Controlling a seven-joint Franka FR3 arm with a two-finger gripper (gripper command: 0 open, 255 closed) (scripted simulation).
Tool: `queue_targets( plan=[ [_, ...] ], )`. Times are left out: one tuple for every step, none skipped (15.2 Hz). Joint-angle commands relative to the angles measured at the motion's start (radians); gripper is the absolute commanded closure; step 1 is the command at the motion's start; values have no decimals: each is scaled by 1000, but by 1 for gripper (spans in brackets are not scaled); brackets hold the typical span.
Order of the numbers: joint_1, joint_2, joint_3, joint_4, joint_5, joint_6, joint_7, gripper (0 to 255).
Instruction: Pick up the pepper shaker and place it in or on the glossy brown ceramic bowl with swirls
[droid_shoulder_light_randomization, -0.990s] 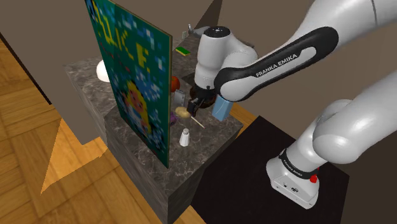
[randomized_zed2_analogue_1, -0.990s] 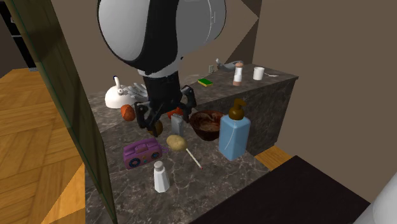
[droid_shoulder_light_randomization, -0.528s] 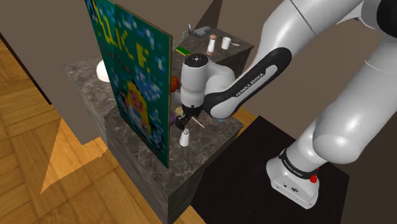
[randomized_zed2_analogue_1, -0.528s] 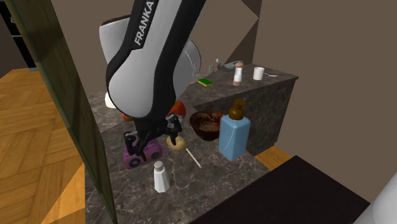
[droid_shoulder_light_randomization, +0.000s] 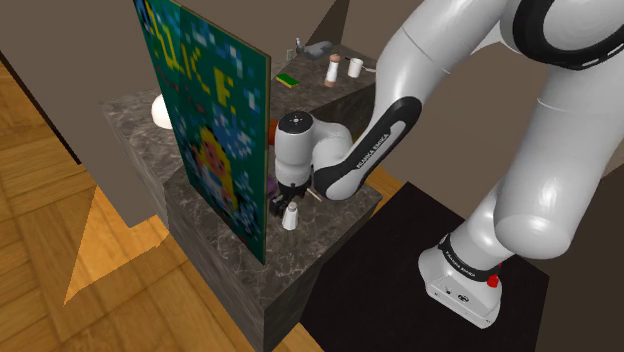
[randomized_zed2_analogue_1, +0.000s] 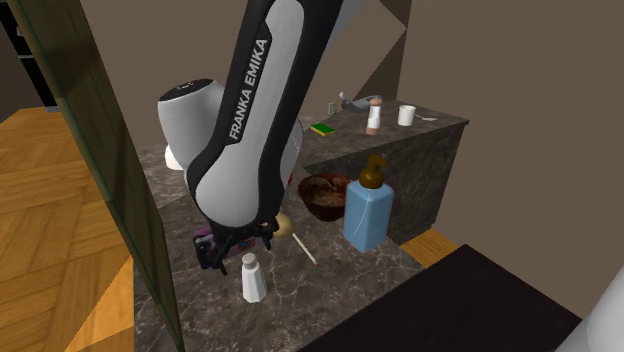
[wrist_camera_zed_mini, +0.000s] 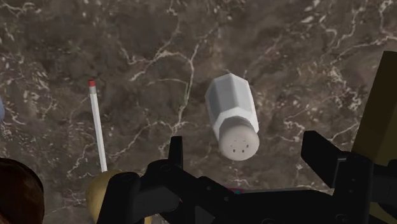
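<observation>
The pepper shaker (randomized_zed2_analogue_1: 253, 278) is a small pale jar with a holed cap, standing upright on the dark marble counter (randomized_zed2_analogue_1: 330, 290) near its front. In the wrist view the shaker (wrist_camera_zed_mini: 234, 121) lies just ahead of my gripper (wrist_camera_zed_mini: 245, 149), roughly between the two fingers, and nothing touches it. My gripper (randomized_zed2_analogue_1: 235, 245) hangs open just above and behind the shaker, low over the counter. From the shoulder view the gripper (droid_shoulder_light_randomization: 283, 208) sits right beside the shaker (droid_shoulder_light_randomization: 290, 217). The glossy brown bowl (randomized_zed2_analogue_1: 325, 196) stands farther back, next to a blue bottle.
A tall picture panel (droid_shoulder_light_randomization: 205, 120) stands upright close beside the shaker. A blue soap dispenser (randomized_zed2_analogue_1: 367, 210), a yellowish ball on a thin red-tipped stick (wrist_camera_zed_mini: 97, 127) and a purple toy radio (randomized_zed2_analogue_1: 205, 240) crowd the counter. A green sponge (randomized_zed2_analogue_1: 322, 128) lies farther back.
The arm has swung down and toward the counter's front, bringing the gripper from near the bowl to just over the shaker. The fingers stayed open. Nothing on the counter moved.
</observation>
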Motion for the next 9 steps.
queue_targets(
  plan=[
    [11,31,-20,8,-31,21,22,0],
    [20,53,-35,15,-53,36,38,0],
    [20,53,-36,14,-52,36,38,0],
    [21,53,-36,14,-52,36,38,0],
    [21,53,-36,14,-52,36,38,0],
    [21,53,-36,14,-52,36,38,0],
    [21,53,-36,14,-52,36,38,0],
    [21,53,-36,14,-52,36,38,0],
    [21,53,-36,14,-52,36,38,0]
  ],
)
